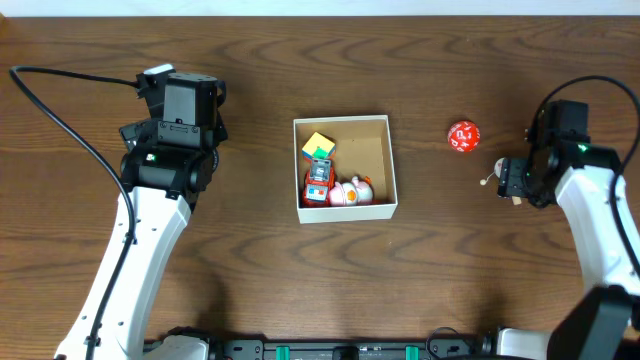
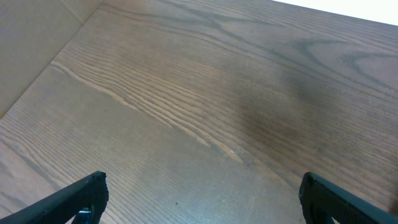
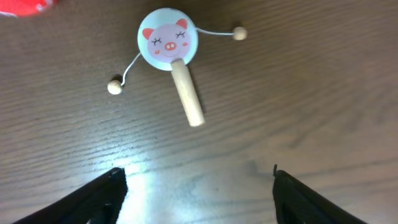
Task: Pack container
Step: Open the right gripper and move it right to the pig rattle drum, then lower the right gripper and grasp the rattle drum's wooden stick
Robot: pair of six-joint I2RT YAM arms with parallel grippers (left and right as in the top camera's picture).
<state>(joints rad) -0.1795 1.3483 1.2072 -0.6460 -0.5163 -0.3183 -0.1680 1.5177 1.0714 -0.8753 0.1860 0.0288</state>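
The container (image 1: pixel 347 212), a shallow white-walled box with a brown inside, sits mid-table. It holds a yellow-green cube (image 1: pixel 318 146), a red toy (image 1: pixel 318 184) and a pink-white toy (image 1: pixel 352 192). A pig-face rattle drum (image 3: pixel 168 45) with a wooden handle and two beads on strings lies flat on the table. My right gripper (image 3: pixel 199 177) hovers open just short of the handle's end, with nothing between its fingers. In the overhead view it covers most of the rattle. My left gripper (image 2: pixel 202 183) stands wide open over bare wood, far left of the container.
A red ball with white marks (image 1: pixel 463 137) lies between the container and my right arm; its edge shows in the right wrist view's top left corner (image 3: pixel 25 6). A black cable (image 1: pixel 60 110) trails across the table at the far left.
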